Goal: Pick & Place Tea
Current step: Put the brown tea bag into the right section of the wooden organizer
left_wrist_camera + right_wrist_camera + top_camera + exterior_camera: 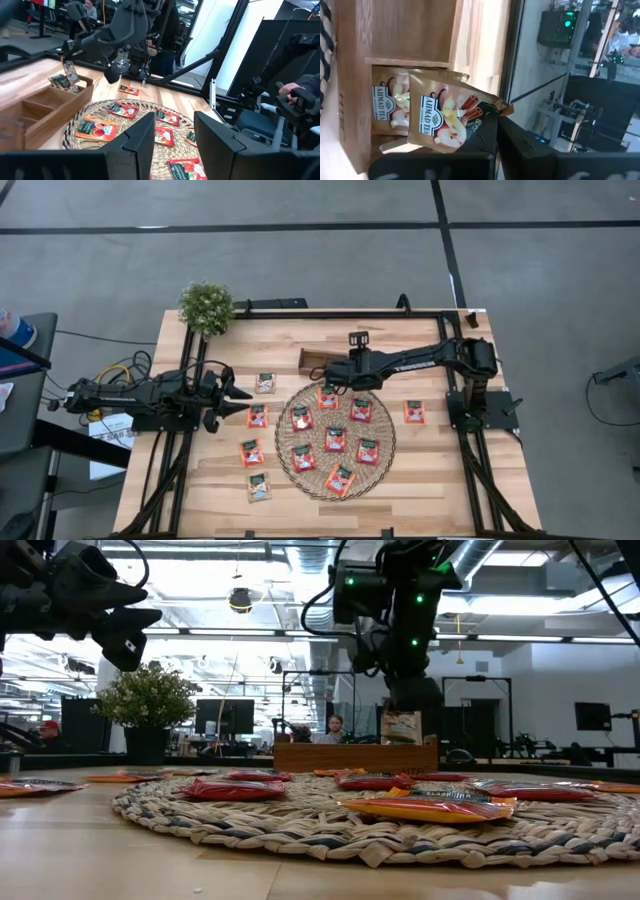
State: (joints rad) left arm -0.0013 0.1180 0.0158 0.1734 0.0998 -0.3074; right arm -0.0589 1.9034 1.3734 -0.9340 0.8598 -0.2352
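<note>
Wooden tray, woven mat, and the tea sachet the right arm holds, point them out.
wooden tray [350, 757], low view, front wall.
woven mat [385, 465], high view, bare rim.
held tea sachet [440, 117], right wrist view, printed face.

High cam: straight down over the whole table, both arms in frame. Low cam: at tabletop level, close to the woven mat, facing across into the room. Left wrist cam looks over mat & tray toward the other arm. Right wrist cam — very close on the tray slot. Mat & tray shared by high, low, left wrist.
</note>
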